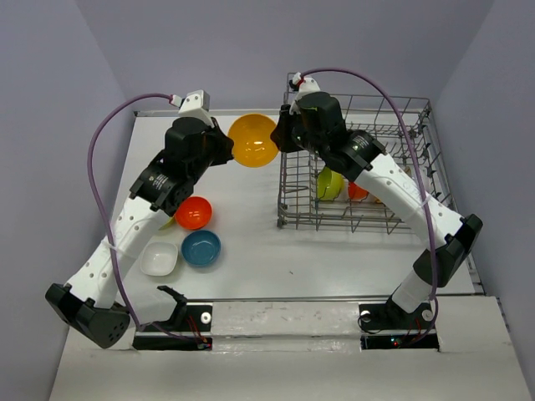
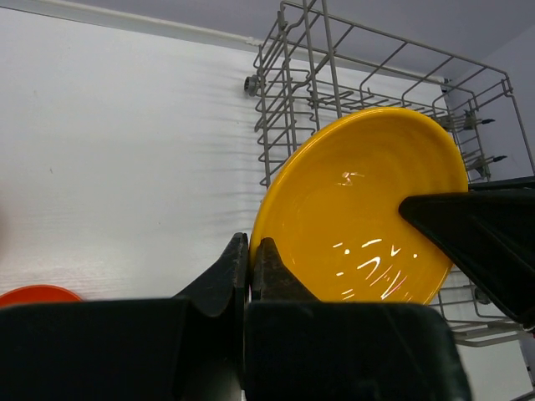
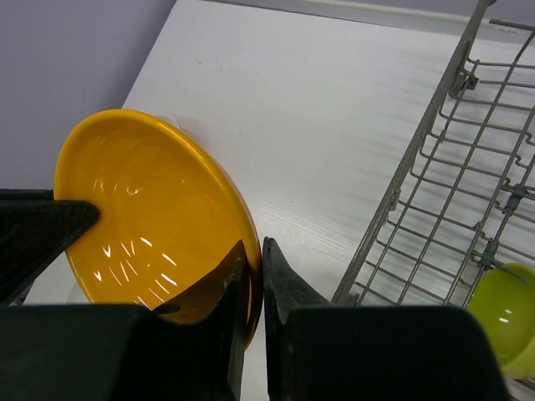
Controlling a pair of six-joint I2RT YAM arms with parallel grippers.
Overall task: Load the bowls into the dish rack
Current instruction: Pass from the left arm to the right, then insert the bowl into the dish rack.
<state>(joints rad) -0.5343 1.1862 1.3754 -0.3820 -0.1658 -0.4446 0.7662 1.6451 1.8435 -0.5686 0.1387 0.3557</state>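
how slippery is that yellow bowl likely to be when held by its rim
Probably slippery: the orange-yellow bowl shows glossy highlights, and the left gripper and right gripper pinch only its thin rim. It looks rigid, holding shape edge-on; the glaze hints it could chip.

This is a robotics lab test cell, not a kitchen. A bare white table (image 1: 251,251) is boxed in by plain lavender-grey walls (image 1: 50,100) along its left, far and right edges. The left arm (image 1: 142,209) and the right arm (image 1: 401,192) are bolted side by side at the near edge. The only household things look like staged props. A wire dish rack (image 1: 297,192) sits at the far right corner and an orange-yellow bowl (image 1: 253,139) is by the far edge. A red-orange bowl (image 1: 193,212) and a blue bowl (image 1: 201,247) lie towards the left edge.
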